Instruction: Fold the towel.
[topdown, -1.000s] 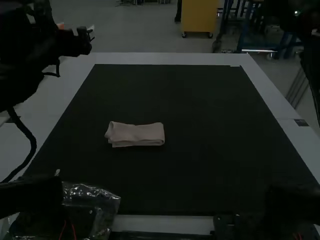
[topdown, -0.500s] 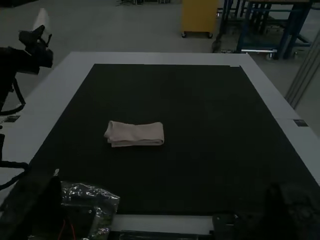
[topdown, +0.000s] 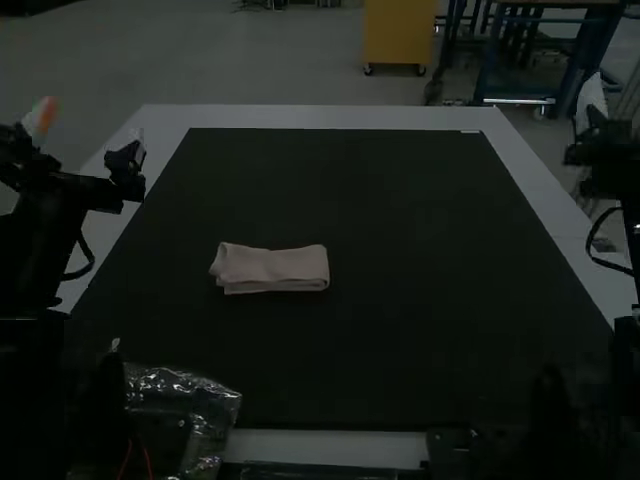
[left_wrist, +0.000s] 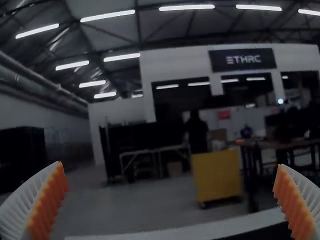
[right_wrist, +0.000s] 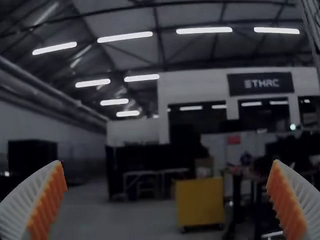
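The folding looks all but finished, judging by the shape of the towel (topdown: 270, 269). It lies as a small, narrow bundle of several layers, its long sides running roughly along the near and far edges of the dark mat (topdown: 430, 220). The end toward the mat's right edge is fairly square, with a rounded fold; the end toward the left edge is less tidy, its layers not quite lined up. How many folds it holds I cannot tell. What may be left is only a light squaring of that looser end, and even that seems optional; pulling at it could open the layers again.

The towel rests flat on the mat, nearer its left edge than its right and well in from all four corners. Neither gripper touches it. The left gripper (left_wrist: 171, 165) is wide, with nothing between its orange pads (left_wrist: 48, 202); in the high view it is by the left edge of the worktop (topdown: 330, 116), farther from the near edge than the towel is. The right gripper (right_wrist: 167, 162) is also wide and empty, and its arm stands at the worktop's right edge, well apart from the towel. The left one is the closer of the two. A crumpled clear plastic bag (topdown: 212, 405) sits by the mat's near left corner, apart from the towel.
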